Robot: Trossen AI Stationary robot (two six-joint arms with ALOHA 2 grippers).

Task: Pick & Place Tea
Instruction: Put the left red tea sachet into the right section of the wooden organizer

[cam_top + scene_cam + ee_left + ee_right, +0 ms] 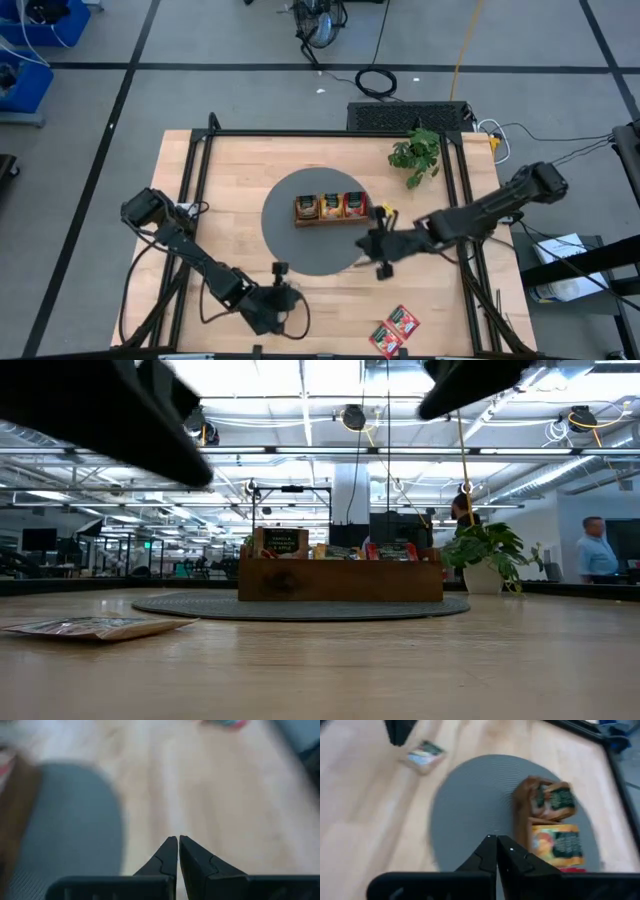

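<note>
Across the table [240,170] from overhead, I've got pale wood boards with a dark frame around them, and both arms reaching in from the sides. On my left, the left arm runs down toward the near edge; on my right, the right arm stretches in from the far right side toward the middle.

Centre of the table, I see the round grey mat [300,245], and sitting on it the wooden tray [330,208], three compartments in a row, each with tea showing in it: beige on the left, orange in the middle, red on the right. From the low view the tray stands upright on the mat with the sachet tops poking above its wall.

Far corner on the right side, a small potted plant [417,152] sits off the mat.

Right gripper [382,243] hovers at the mat's right edge, just beside the tray, fingers pressed together with nothing between them, as my right wrist view shows.

Left gripper [283,298] is near the front edge, just off the mat, fingers nearly touching and empty in its wrist view.

Two loose red tea sachets [395,330] lie flat on bare wood near the front edge, right of centre, well apart from the tray and from both grippers.
</note>
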